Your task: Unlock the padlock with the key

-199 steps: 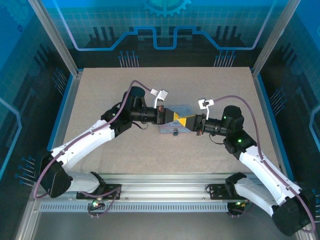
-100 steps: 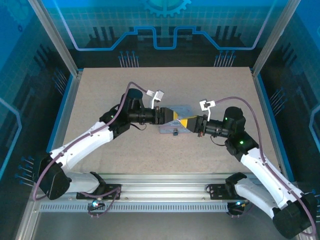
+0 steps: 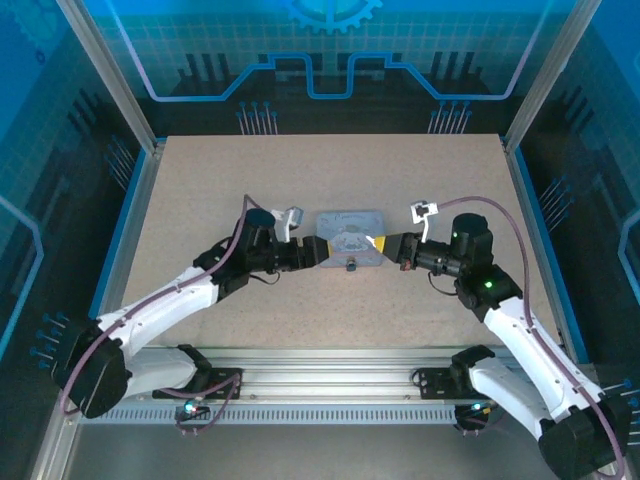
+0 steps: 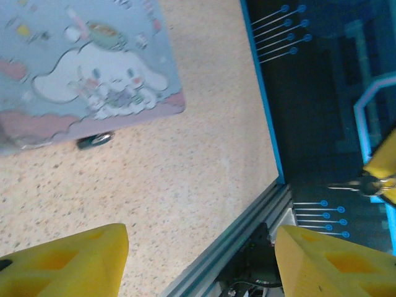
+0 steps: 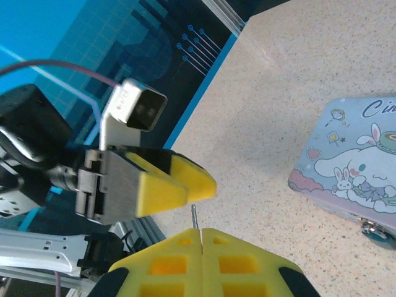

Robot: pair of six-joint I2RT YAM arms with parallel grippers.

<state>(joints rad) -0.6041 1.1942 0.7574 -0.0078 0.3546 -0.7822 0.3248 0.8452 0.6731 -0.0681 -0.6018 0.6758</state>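
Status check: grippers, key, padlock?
Left gripper open, empty. Right gripper shut on key. Padlock at tin front edge, untouched. Nothing between key and padlock.

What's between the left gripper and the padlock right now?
Bare table. In the left wrist view nothing lies between the open left gripper and the padlock, which sits at the tin's edge.

The padlock (image 3: 351, 267) is a tiny, dark grey, roundish metal body sitting against the middle of the near side of the pastel tin (image 3: 350, 228). The key (image 5: 194, 215) is a thin dark sliver, pinched between the closed tips of the right tool (image 5: 201, 231), right of the padlock and apart from it.
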